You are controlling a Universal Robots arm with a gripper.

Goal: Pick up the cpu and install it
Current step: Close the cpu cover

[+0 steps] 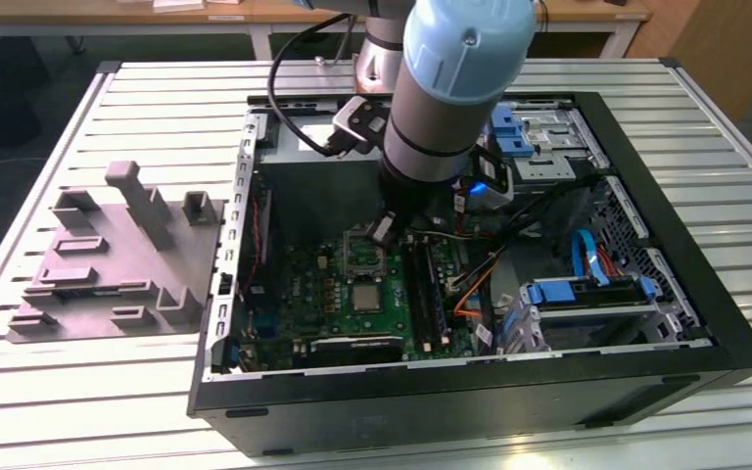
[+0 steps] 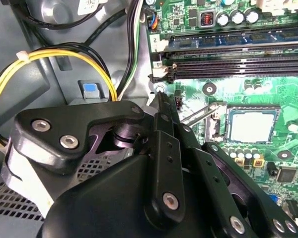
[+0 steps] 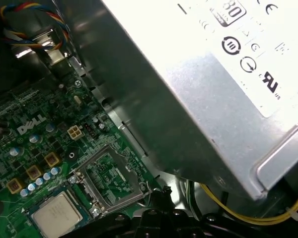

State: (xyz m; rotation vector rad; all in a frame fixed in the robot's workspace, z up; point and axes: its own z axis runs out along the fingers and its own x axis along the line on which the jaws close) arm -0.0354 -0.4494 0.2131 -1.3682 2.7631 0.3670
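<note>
Exterior view: cpu (image 1: 368,297) beside gripper (image 1: 383,233)

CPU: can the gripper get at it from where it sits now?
Probably yes. The cpu lies flat and uncovered on the green board, with the gripper low inside the case just beside it; the socket's open metal frame sits between them.

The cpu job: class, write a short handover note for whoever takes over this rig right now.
Claw: low inside the open black computer case, over the green circuit board; it is shut.
Cpu: the small flat silvery-grey square chip lies flat in the board's socket, apart from the claw.
Done: the chip appears placed.
Left: the hinged metal frame beside the chip is flipped open, not yet closed over it.
</note>
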